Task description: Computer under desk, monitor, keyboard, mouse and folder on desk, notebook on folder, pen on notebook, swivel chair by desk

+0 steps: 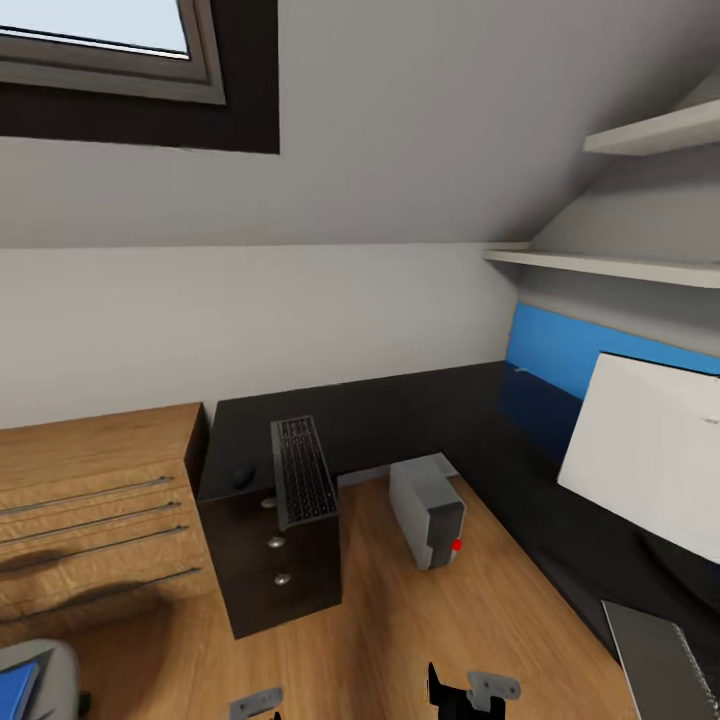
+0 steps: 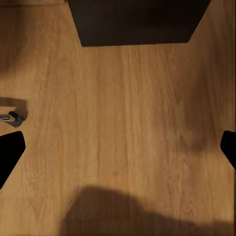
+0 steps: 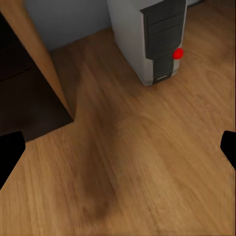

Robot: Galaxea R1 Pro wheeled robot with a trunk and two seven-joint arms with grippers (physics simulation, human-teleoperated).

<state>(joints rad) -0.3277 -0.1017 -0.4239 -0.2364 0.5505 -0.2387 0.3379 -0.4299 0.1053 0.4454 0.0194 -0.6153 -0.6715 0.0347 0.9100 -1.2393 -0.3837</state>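
In an attic bedroom, the robot is facing the corner of the L-shaped black surface (image 1: 400,410), both arms hanging low over the wood-plank floor (image 1: 400,640). The keyboard (image 1: 303,470) is lying on the near left wing above the dark drawer pedestal (image 1: 275,570), with a small dark mouse (image 1: 243,476) just beside it at nine o'clock. The monitor (image 1: 645,465) is standing on the right wing, white back toward the camera. The computer (image 3: 150,37) is sitting on the floor in the corner's opening, partly under the surface, at twelve o'clock from the right claw (image 3: 118,152) and well apart from it. The left claw (image 2: 118,152) is pointing at bare floor near the pedestal. Both claws are spread apart, holding nothing. The swivel chair (image 1: 45,670), carrying the blue folder (image 1: 15,690), is waiting at seven o'clock.
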